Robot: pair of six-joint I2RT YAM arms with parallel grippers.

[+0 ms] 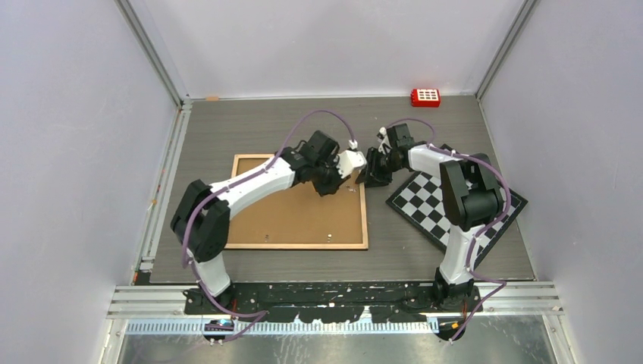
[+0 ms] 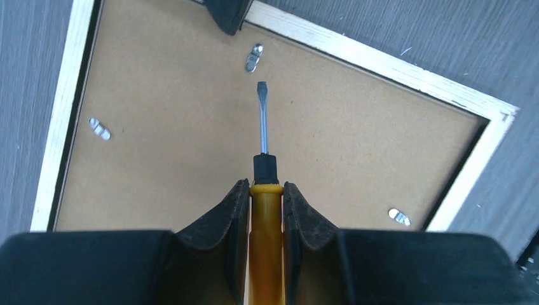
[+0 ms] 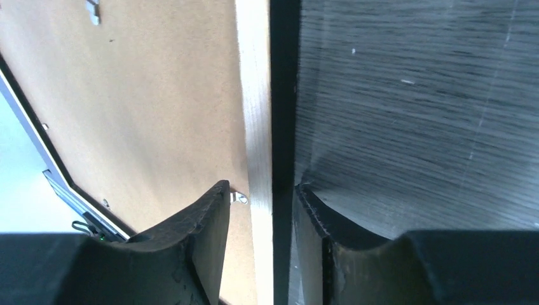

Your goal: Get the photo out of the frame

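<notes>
Lies back-up on table [image 1: 250, 129]: frame [image 1: 296, 208], open surface beyond left and far edges, checkerboard [image 1: 425, 205] near right. Clamps screwdriver [image 2: 262, 121] in left gripper [image 2: 266, 187]. Straddles right rim with right gripper [image 3: 260, 190]; not clamped.

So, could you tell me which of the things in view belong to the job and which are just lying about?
For the job:
frame, lying face down
its brown backing board
metal clips on the board
screwdriver, in the left gripper, jaws shut on it

Lying about:
checkerboard
red block at the far edge
</notes>
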